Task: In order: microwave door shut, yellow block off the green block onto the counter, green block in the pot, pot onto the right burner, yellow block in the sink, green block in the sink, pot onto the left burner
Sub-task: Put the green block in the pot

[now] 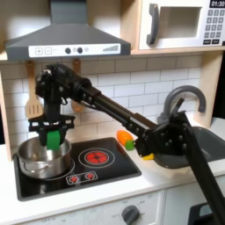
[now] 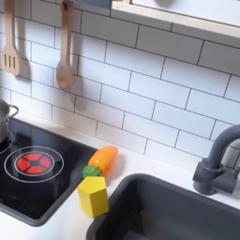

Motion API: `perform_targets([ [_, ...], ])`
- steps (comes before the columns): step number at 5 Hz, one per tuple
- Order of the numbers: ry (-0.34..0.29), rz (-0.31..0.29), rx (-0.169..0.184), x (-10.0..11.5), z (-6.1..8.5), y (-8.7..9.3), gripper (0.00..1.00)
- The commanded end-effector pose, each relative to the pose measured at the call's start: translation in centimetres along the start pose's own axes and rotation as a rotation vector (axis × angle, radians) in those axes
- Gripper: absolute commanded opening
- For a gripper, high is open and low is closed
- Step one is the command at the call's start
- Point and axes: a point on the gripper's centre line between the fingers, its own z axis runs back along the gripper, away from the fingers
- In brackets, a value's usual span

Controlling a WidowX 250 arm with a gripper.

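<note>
Held above the pot (image 1: 44,156) on the first exterior view's left burner: the green block (image 1: 54,138), pinched in the black hand (image 1: 53,134). Looked small, rigid, light, flat-sided; best gripped across two opposite faces. Pot shiny stainless steel, round, smooth-walled, probably slippery to push. Beside the sink (image 2: 178,202) rim in the second exterior view, on the white table (image 2: 131,169): the yellow block (image 2: 93,197), matte, hard-edged, just in front of an orange-and-green toy vegetable (image 2: 100,159). Microwave door (image 1: 177,23) appeared closed, glossy light grey window, curved grey handle.
</note>
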Motion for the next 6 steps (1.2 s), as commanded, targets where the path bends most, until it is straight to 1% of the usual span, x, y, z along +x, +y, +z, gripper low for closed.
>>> perform_targets([
  [1, -0.031, -0.015, 0.024, 0.9, -0.6, 0.3, 0.00],
  [2, -0.022, -0.007, 0.016, 0.7, -0.2, 0.7, 0.56],
  [3, -0.023, -0.014, 0.031, 0.5, 0.4, 0.7, 1.00],
  [4, -0.011, -0.023, 0.020, 0.3, -0.3, 0.4, 1.00],
  [5, 0.013, -0.026, -0.002, 0.2, -1.4, 0.1, 1.00],
  [6, 0.040, -0.040, -0.015, -0.2, -2.5, -0.2, 1.00],
])
